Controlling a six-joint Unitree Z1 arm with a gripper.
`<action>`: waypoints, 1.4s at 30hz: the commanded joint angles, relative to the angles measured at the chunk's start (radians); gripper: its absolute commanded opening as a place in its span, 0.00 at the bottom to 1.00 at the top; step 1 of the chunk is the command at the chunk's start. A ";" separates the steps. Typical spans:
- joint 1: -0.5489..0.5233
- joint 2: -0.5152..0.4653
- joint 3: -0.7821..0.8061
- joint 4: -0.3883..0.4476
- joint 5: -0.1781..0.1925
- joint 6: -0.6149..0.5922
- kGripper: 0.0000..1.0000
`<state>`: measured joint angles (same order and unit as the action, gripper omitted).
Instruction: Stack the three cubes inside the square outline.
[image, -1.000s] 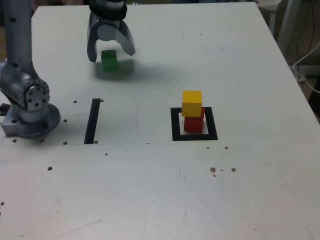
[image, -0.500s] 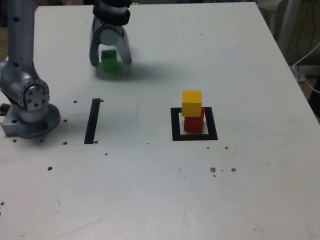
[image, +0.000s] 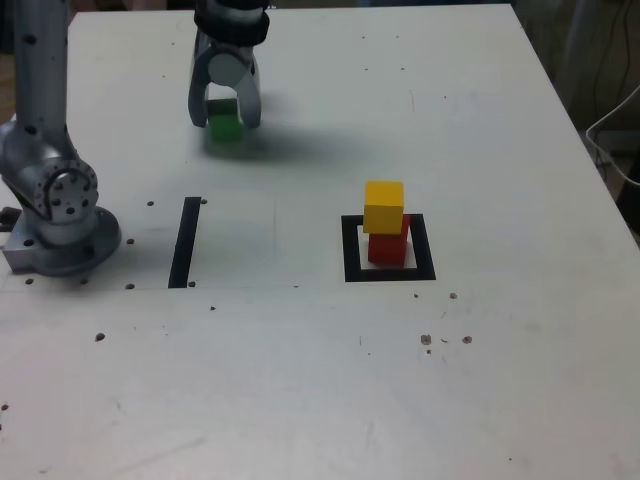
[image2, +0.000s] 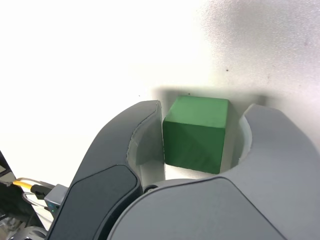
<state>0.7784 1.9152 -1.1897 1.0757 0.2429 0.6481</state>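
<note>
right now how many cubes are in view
3: the green cube between the fingers of the hand; the red cube inside the black square outline; the yellow cube on top of the red one.

You have a solid green cube (image2: 195, 137), its upper face brighter and the side facing the wrist view darker. Your yellow cube (image: 384, 207) is solid: warm orange-yellow, paler on top. Your red cube (image: 387, 246) is plain red, unpatterned. Note that your square outline (image: 424, 250) is black around white; you also have a solid black strip (image: 185, 243). Your table (image: 300, 380) reads off-white to pale grey, marked with small dark dots and a few brownish specks. Your gripper (image2: 197, 170) shows mid-grey fingers with darker grey panels edged in black.
</note>
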 joint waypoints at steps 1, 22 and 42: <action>-0.003 -0.005 -0.001 0.003 0.000 0.002 0.37; -0.089 -0.082 -0.040 0.032 0.003 -0.012 0.13; -0.446 -0.133 -0.294 0.404 -0.066 -0.197 0.13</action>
<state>0.3572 1.7923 -1.4649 1.4631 0.1850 0.4664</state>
